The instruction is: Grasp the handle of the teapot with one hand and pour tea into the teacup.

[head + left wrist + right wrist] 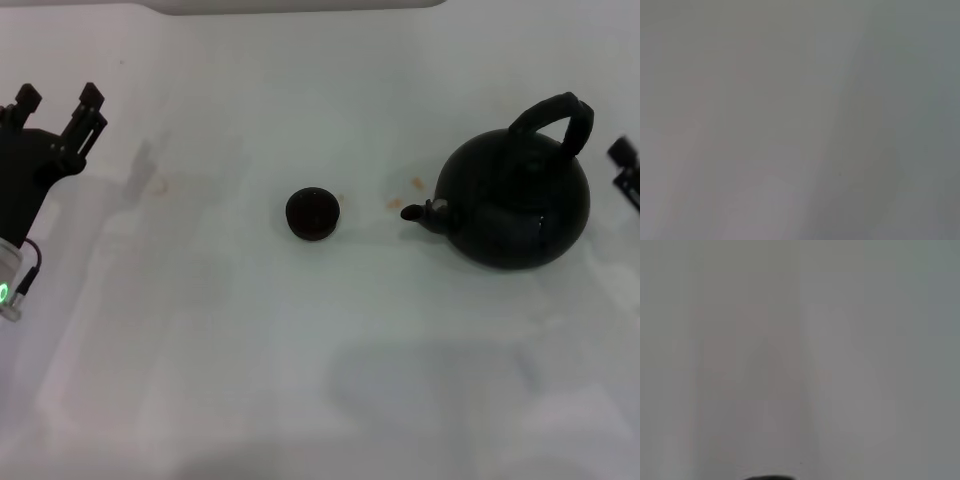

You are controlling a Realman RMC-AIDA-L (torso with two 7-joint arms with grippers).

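Observation:
The round matte-black teapot (515,200) stands upright on the white table at the right, its short spout (420,212) pointing left toward the teacup. Its arched black handle (555,118) rises over the top, free of any gripper. The small black teacup (313,213) sits at mid-table, a hand's width left of the spout. A few small amber drops of tea (412,184) lie on the table between them. My left gripper (58,103) is open at the far left edge. My right gripper (625,165) shows only at the right edge, just right of the teapot.
The white table (300,380) stretches around both objects. A faint stain (160,185) lies left of centre. A grey strip (300,5) runs along the far edge. The left wrist view shows only bare table; the right wrist view shows a dark sliver (765,477) at one edge.

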